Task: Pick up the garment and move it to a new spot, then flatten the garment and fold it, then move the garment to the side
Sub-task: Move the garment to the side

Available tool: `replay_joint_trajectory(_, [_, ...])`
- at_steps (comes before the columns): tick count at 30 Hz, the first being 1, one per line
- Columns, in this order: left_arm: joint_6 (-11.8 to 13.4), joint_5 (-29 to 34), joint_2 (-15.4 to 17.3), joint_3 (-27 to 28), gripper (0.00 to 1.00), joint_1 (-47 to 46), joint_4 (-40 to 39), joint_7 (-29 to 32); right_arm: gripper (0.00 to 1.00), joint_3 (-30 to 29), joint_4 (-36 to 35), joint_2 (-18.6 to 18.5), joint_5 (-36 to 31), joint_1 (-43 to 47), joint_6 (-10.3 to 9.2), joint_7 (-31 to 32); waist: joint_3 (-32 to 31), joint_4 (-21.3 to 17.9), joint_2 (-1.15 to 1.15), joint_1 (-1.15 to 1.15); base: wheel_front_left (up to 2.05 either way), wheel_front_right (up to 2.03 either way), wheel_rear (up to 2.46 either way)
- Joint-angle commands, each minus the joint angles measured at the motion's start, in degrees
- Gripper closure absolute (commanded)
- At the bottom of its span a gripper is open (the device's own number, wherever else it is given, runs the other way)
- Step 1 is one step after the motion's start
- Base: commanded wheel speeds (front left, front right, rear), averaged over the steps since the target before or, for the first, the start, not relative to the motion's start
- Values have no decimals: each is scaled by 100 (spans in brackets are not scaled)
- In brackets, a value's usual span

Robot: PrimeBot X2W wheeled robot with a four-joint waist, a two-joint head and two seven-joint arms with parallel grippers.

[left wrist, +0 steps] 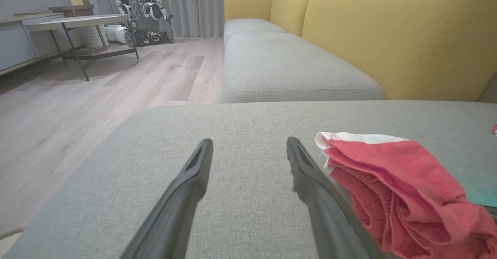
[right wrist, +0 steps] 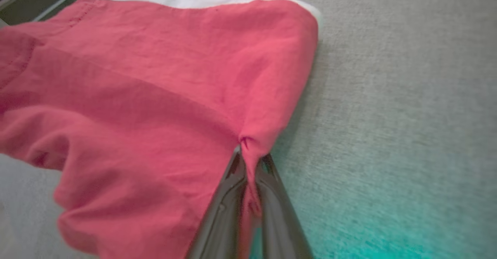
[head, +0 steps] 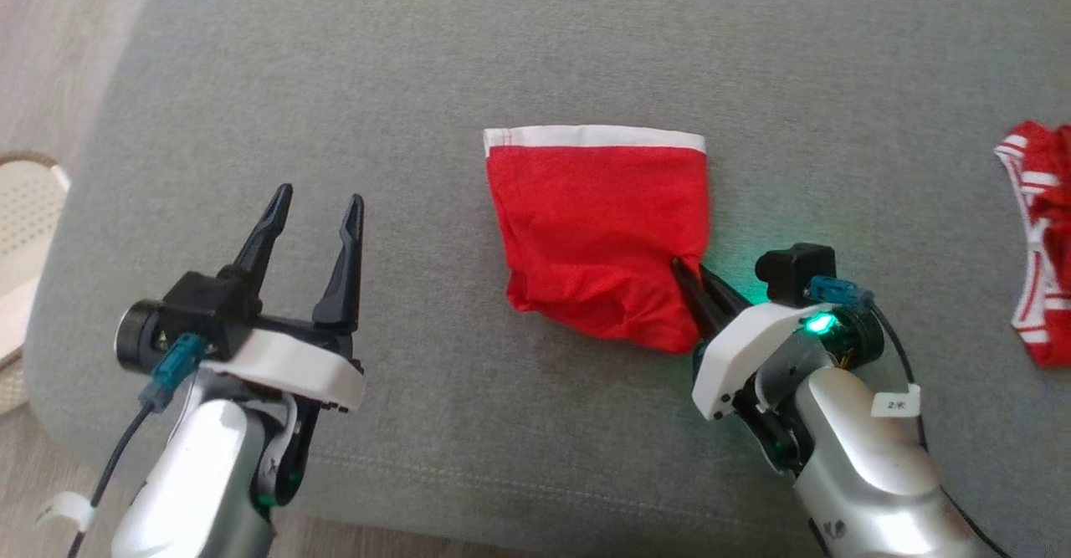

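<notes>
On the grey fabric sofa cushion [head: 502, 39] in front of me lies the red cloth garment with a white waistband [head: 598, 232], waistband on the far side. My right gripper [head: 688, 278] is closed on its near right corner. The right wrist view shows what the head view is too distant for: a pinch of red cloth bunched between the two dark fingers [right wrist: 229, 197].

My left gripper [head: 320, 198] stands wide apart and holds nothing, over bare cushion to the left of the garment. Its wrist view adds the room: a yellow sofa backrest [left wrist: 388, 37], a pale wooden floor [left wrist: 77, 107], a round table [left wrist: 73, 20] and another wheeled robot [left wrist: 141, 10].

The head view alone gives a red-and-white striped garment [head: 1037, 240] at the cushion's right edge and a pale perforated basket with a woven rim [head: 25, 215] on the floor at left. I cannot tell what is in it.
</notes>
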Motion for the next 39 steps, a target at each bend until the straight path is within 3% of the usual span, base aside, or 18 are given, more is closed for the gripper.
replay_joint_trajectory(1, [5,75,137,256,0,-222,-170,-63,100,133,-98,33,-101,-104,-5,-57,-37,-117,0,0,0,0,0])
replay_joint_trajectory(7, [14,109,204,318,0,-137,-256,-67,100,45,-488,-243,-397,-145,-5,-77,-104,-566,0,0,0,0,0])
replay_joint_trajectory(13, [24,117,248,349,0,-112,-369,-68,100,-290,-1352,-850,-680,-16,-5,289,-66,-1075,0,0,0,0,0])
replay_joint_trajectory(19, [25,124,268,345,0,-161,-454,-69,100,-1038,-2227,-1525,-861,78,-5,813,85,-1437,0,0,0,0,0])
replay_joint_trajectory(26, [22,143,301,334,0,-267,-503,-69,100,-1842,-2900,-2165,-1029,190,-5,1395,281,-1598,0,0,0,0,0])
replay_joint_trajectory(32, [-11,140,333,329,0,-378,-529,-69,100,-2540,-2782,-2526,-996,51,-5,1622,477,-1637,0,0,0,0,0])
replay_joint_trajectory(39, [-59,156,374,293,0,-532,-552,-62,100,-3312,-2053,-2222,-888,-315,-5,1544,741,-1603,0,0,0,0,0])
